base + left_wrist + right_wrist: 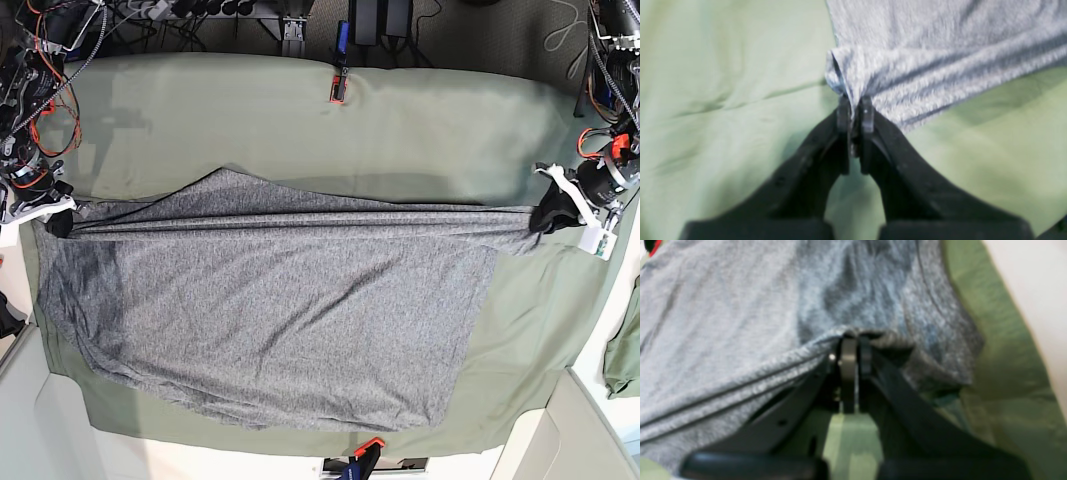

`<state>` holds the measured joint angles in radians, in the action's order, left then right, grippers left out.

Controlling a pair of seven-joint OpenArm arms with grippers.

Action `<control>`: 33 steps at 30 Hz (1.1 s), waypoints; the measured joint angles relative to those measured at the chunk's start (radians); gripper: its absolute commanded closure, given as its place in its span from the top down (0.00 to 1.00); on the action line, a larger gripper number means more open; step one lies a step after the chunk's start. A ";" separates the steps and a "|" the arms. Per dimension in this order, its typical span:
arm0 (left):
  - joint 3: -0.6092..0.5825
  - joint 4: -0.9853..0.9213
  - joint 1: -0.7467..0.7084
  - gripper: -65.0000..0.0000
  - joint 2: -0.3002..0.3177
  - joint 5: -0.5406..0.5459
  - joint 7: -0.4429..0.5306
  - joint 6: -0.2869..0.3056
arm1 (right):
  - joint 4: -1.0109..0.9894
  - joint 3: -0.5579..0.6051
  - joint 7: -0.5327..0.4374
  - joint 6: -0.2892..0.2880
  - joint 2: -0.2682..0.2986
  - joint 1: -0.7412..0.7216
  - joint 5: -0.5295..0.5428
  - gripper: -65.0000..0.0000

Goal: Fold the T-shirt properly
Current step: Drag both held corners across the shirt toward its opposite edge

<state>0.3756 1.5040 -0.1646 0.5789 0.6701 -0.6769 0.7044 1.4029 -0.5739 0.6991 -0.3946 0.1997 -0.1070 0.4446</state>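
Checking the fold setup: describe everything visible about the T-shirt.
The T-shirt is heather-grey, speckled soft knit with no print. It lies spread on the green table cloth, wrinkled, its far edge pulled taut into a ridge between the left gripper and right gripper, each shut on bunched fabric.

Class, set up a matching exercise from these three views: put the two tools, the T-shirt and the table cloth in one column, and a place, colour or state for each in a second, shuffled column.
Column one:
1. left tool
2. right tool
3. T-shirt
4. table cloth

Column two:
A. olive green
B. stretched between both tools
C. base view's right edge
D. base view's left edge

Pairs: 1-C, 2-D, 3-B, 4-A
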 measured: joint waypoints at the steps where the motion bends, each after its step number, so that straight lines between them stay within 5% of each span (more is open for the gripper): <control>1: -0.025 -0.029 0.027 0.00 0.000 -0.021 0.001 -0.001 | -0.021 -0.001 0.000 -0.003 0.000 -0.013 -0.002 0.00; 17: -0.344 -0.466 0.449 0.00 0.001 -0.119 0.119 -0.002 | -0.213 -0.001 -0.043 -0.047 0.071 -0.163 -0.067 0.00; 26: -0.422 -0.595 0.553 0.00 -0.003 -0.121 0.125 -0.001 | -0.313 -0.001 -0.045 -0.063 0.085 -0.212 -0.068 0.00; 27: -0.422 -0.596 0.553 0.06 -0.002 -0.120 0.125 -0.001 | -0.314 -0.001 -0.045 -0.063 0.085 -0.212 -0.068 0.00; 31: -0.421 -0.596 0.553 0.34 -0.002 -0.050 0.025 -0.007 | -0.315 -0.003 -0.048 -0.058 0.088 -0.206 -0.051 0.40; 33: -0.421 -0.597 0.553 0.36 0.003 0.018 -0.034 -0.008 | -0.315 -0.003 -0.044 -0.058 0.089 -0.204 0.003 0.51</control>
<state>-0.0456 0.9073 0.3882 0.5816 0.6876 -0.7113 0.6960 1.0882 -0.5770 0.6548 -0.4526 0.2886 -0.3111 0.4480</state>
